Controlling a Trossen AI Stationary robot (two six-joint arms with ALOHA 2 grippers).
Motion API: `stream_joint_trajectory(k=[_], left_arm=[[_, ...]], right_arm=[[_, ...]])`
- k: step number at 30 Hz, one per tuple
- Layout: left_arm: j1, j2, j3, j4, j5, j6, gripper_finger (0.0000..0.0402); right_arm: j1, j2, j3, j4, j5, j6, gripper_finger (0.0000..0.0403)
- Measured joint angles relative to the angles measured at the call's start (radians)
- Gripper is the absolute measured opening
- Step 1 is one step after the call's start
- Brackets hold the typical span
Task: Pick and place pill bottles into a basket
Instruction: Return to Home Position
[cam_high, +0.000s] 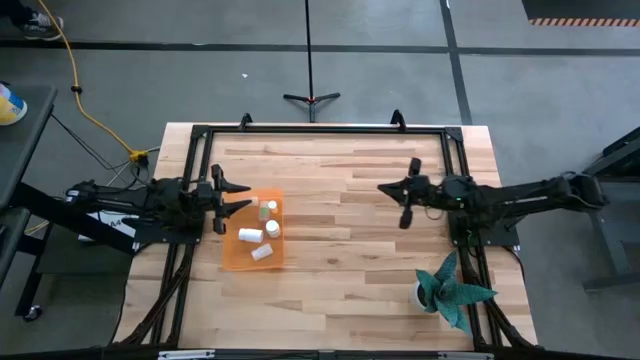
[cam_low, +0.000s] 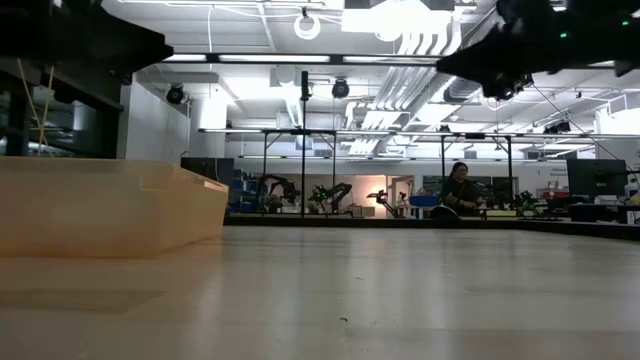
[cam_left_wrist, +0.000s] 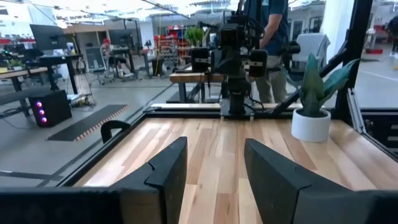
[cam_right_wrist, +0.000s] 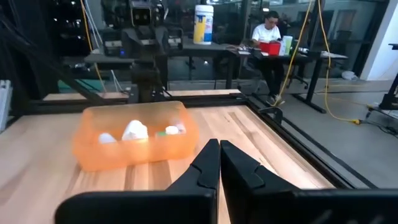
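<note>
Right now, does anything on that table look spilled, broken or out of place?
Nothing stands out. The pill bottles lie jumbled inside the basket, none loose on the table. The left gripper hangs open at the basket's edge; the right gripper, shut, over bare wood.

The basket (cam_high: 232, 258) sits on the table (cam_high: 340, 300) just below and ahead of the left gripper (cam_left_wrist: 214, 144) and reaches off to that gripper's right. The pill bottles (cam_high: 250, 235) lie inside it. The right gripper (cam_right_wrist: 219, 148) faces the basket from well apart, with the potted plant (cam_high: 450, 290) behind it to its left.
</note>
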Motion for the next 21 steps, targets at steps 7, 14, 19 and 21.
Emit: stream_joint_trajectory(k=[7,14,19,21], left_arm=[[0.000,-0.149,-0.010,-0.118,0.000,0.002,0.0195],[0.000,-0.160,-0.020,-0.157,0.001,-0.024,0.0195],[0.000,-0.164,-0.072,-0.123,0.003,-0.038,0.0195],[0.000,-0.164,-0.105,-0.084,0.005,-0.050,0.0195]], right_arm=[[0.041,-0.281,-0.056,-0.205,0.030,0.031,0.0001],[0.062,-0.495,-0.130,-0.246,0.053,0.020,0.0002],[0.062,-0.583,-0.201,-0.252,0.040,0.041,0.0001],[0.062,-0.605,-0.223,-0.252,0.037,0.046,0.0002]])
